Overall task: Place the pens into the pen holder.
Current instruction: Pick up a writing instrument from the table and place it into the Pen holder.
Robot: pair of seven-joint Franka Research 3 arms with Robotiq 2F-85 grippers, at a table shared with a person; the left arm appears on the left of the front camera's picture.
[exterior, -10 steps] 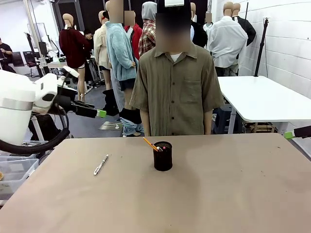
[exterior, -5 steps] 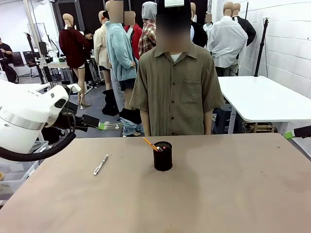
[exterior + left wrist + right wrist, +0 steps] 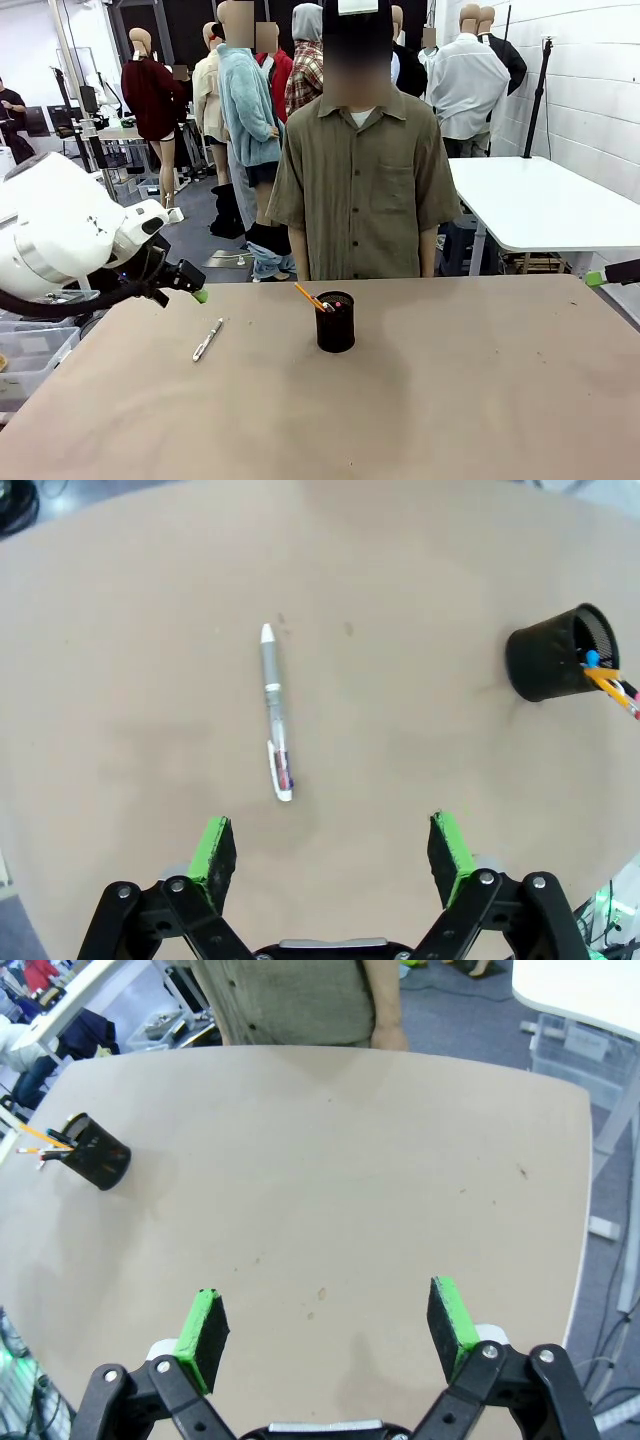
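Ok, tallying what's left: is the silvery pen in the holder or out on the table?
Out. The silvery pen lies flat on the table, apart from the pen holder.

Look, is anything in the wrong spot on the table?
Yes: the silvery-white pen lies flat on the table, apart from the black mesh pen holder, where an orange-yellow pencil already leans. Nothing looks spilled or broken.

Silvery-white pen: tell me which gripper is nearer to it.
Left. The left gripper hangs open close by the silvery-white pen; the right gripper is open at the far right edge of the table, past the pen holder.
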